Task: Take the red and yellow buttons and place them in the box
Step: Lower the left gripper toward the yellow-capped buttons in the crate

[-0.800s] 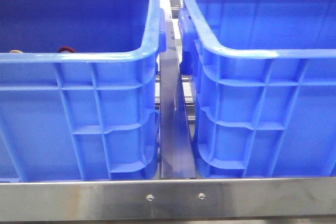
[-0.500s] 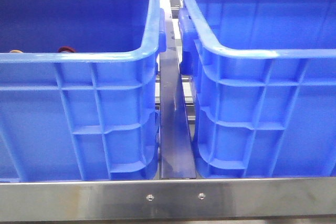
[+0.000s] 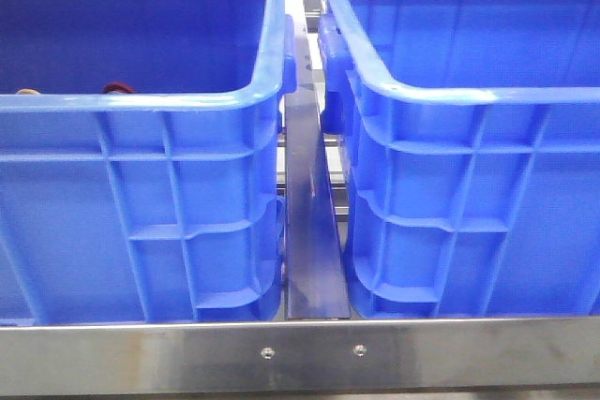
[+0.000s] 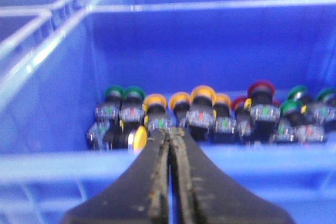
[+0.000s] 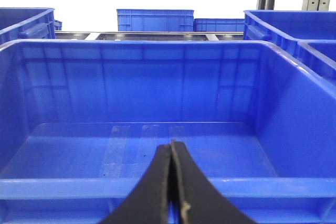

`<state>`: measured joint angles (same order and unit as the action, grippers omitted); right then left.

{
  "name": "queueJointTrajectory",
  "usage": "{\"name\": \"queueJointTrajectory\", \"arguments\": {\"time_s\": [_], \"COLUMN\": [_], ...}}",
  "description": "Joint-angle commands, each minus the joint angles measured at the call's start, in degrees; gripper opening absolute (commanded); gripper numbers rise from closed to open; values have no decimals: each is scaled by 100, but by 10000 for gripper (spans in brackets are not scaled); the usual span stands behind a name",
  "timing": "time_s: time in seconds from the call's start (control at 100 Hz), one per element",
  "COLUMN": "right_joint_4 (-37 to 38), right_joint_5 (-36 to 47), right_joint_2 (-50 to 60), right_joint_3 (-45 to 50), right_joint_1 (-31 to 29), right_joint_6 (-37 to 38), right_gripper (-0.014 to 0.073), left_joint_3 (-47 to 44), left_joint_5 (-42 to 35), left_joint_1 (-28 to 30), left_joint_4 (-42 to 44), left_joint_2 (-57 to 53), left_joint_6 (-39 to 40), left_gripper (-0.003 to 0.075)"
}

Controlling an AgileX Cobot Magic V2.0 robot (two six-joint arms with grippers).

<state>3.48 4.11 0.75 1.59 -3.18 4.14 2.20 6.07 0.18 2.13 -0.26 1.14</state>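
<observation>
Several push buttons lie in a row against the far wall of the left blue crate (image 4: 63,162). The yellow-capped ones (image 4: 202,94) are in the middle, and one yellow button (image 4: 139,139) lies on its side. The dark red ones (image 4: 261,88) are beside them. My left gripper (image 4: 169,129) is shut and empty, above the crate's near rim and short of the buttons. In the front view only a yellow cap edge (image 3: 28,92) and a red cap edge (image 3: 117,88) show over the rim. The box (image 5: 294,188), the right crate (image 3: 450,96), is empty. My right gripper (image 5: 171,143) is shut and empty above its near rim.
Green-capped buttons (image 4: 134,93) sit at both ends of the row. A metal rail (image 3: 309,222) runs between the two crates, and a steel bar (image 3: 300,353) runs along the front. More blue crates (image 5: 155,20) stand behind. Neither arm shows in the front view.
</observation>
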Motion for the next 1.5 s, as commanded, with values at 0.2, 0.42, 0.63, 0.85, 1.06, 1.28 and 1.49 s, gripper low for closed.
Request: {"name": "queueJointTrajectory", "arguments": {"time_s": [0.2,0.42,0.63,0.85,1.06,1.28,1.49], "right_joint_4": [2,2,2,2,2,2,2], "right_joint_5": [427,427,427,427,427,427,427], "right_joint_2": [101,101,101,101,101,101,101], "right_joint_3": [29,29,29,29,29,29,29], "right_joint_1": [18,18,18,18,18,18,18], "right_joint_6": [-44,-44,-44,-44,-44,-44,-44], "right_gripper": [-93,-93,-93,-93,-93,-93,-93], "left_joint_3": [1156,2054,3018,3943,4675,5523,6396], "left_joint_5": [377,982,1630,2252,2636,3557,4381], "left_joint_1": [10,10,10,0,0,-119,-333], "left_joint_4": [-24,-24,-24,-154,-489,-509,-401], "left_joint_2": [94,963,2235,3689,4897,6202,7414], "left_joint_6": [68,56,56,56,23,-199,-292], "left_gripper": [-20,-20,-18,242,581,575,575]}}
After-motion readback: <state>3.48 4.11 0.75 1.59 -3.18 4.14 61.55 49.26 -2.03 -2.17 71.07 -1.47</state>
